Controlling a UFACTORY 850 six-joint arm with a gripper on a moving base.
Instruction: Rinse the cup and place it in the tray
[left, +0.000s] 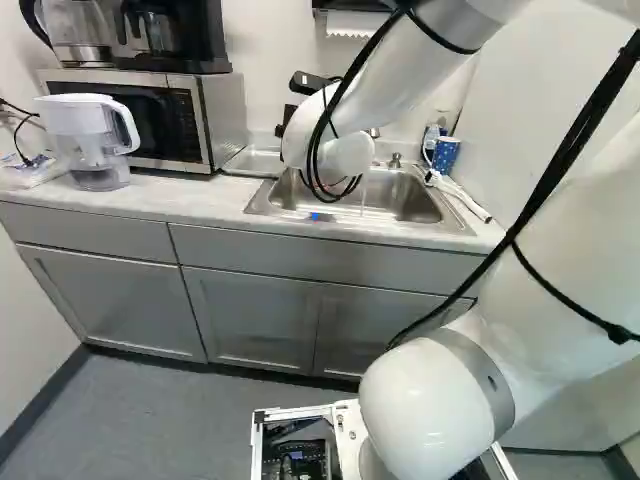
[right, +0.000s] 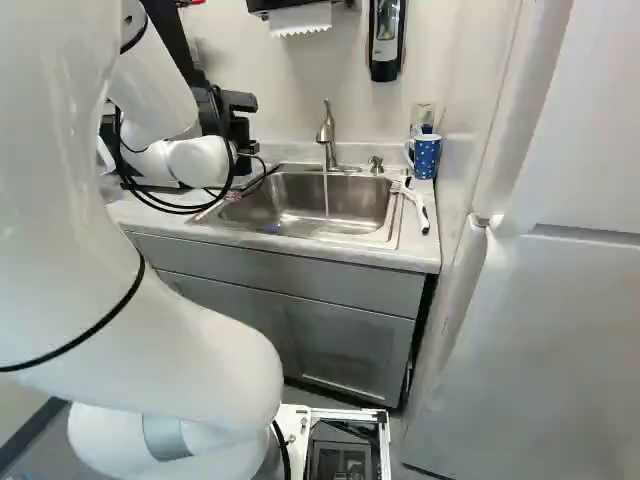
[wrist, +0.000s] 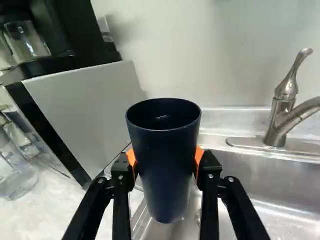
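Holding: one dark blue cup, upright, mouth uppermost, grasped from both sides between the orange pads of the jaws, which were clenched on its wall. Position: near the left end of the sink, left of the faucet. Interior: one small glint; whether water lay within could not be told.

Water: one thin stream, running from the faucet into the basin, apart from the cup.

Tray: one shallow metal piece on the bench, between the microwave and the sink; presumed to be the tray named.

Also listed: one spotted blue mug, far right, beyond the sink; one white-handled brush, at the sink's right side.

Step in hand, by judgement: the rinse, either about to start or just done; which of the two could not be settled. Next move, if unrinsed: a carry to the right, mouth under the stream, then a tilt to empty it over the basin. If rinsed: a short carry left, a level lowering, and release only once the base sat on the tray.
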